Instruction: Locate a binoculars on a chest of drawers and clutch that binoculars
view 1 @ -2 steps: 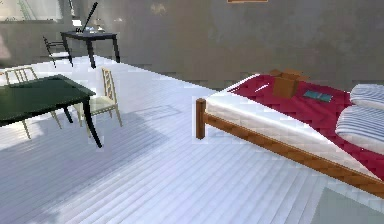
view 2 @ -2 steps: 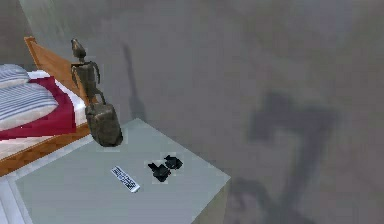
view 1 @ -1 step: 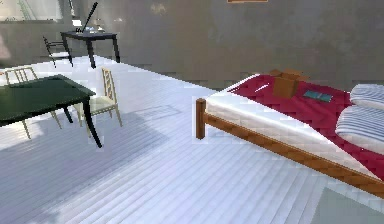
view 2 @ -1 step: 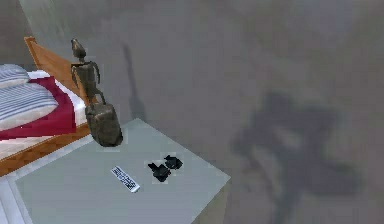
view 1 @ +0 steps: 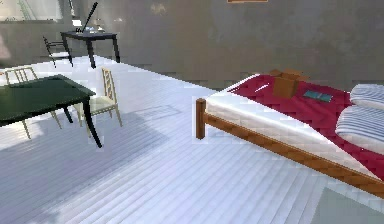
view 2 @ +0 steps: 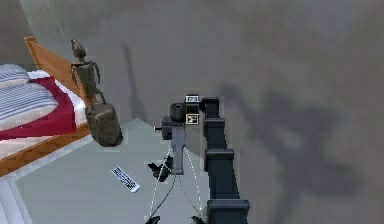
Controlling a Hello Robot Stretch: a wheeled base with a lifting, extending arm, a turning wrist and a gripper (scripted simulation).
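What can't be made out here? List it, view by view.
Forward view: bed cut off by the right edge; flat dark thing on it too small to name.
Forward view: items on the far desk too small to name.
Arm side view: brown thing by the bed, shape unclear; jaws too small to tell whether they hold anything.

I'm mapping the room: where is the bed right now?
The bed lies on the forward view's right, with the dark table opposite on that view's left.
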